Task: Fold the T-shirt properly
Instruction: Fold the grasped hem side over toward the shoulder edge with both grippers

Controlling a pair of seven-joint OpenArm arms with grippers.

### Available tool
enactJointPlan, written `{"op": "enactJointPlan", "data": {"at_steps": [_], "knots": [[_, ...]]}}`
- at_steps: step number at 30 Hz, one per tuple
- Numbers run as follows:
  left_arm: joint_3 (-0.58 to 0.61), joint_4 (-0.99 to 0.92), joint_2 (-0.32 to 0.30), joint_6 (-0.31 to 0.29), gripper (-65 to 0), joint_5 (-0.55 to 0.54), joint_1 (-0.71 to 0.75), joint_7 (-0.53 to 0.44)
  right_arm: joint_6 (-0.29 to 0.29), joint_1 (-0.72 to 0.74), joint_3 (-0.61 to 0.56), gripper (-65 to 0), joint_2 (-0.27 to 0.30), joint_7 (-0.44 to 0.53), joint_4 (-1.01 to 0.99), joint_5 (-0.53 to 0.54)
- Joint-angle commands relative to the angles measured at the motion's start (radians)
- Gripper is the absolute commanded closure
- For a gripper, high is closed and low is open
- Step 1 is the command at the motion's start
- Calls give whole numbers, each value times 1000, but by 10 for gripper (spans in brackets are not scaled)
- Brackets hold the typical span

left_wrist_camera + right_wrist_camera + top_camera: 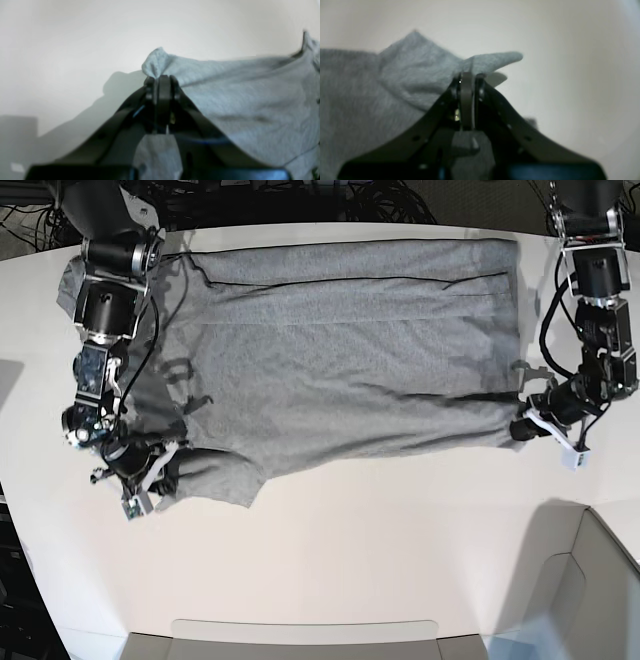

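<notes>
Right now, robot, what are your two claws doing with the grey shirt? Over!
Left gripper shut on T-shirt corner. Right gripper shut on the opposite corner. Shirt's near edge lifted, the rest on white table. Nothing in the way.

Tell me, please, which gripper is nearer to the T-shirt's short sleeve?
Right. The right gripper pinches the T-shirt beside the short sleeve; the left gripper grips the opposite end, far from it.

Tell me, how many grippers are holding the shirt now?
2. The left gripper pinches the T-shirt edge at the base view's right; the right gripper pinches a corner by the sleeve at its left.
</notes>
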Motion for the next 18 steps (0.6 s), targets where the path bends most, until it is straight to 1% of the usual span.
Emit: {"op": "enactJointPlan", "data": {"at_steps": [1, 4, 9, 11, 13, 15, 18], "knots": [[-26, 40, -21, 14, 0, -14, -4, 5, 6, 17, 4, 0, 14, 19, 40, 24], [-59, 117, -21, 35, 0, -14, 50, 35, 6, -22, 5, 0, 14, -43, 104, 24], [-109, 240, -21, 35, 0, -14, 151, 45, 6, -104, 5, 0, 10, -119, 258, 27], [-126, 272, -21, 35, 0, -14, 188, 45, 6, -141, 5, 0, 8, -141, 318, 50], [-131, 293, -21, 35, 0, -16, 221, 45, 6, -178, 17, 0, 13, -165, 368, 95], [-131, 319, -21, 35, 0, -18, 252, 45, 6, -206, 54, 0, 14, -202, 414, 134], [-140, 345, -21, 35, 0, -18, 294, 45, 6, -236, 108, 0, 14, -262, 470, 161]]}}
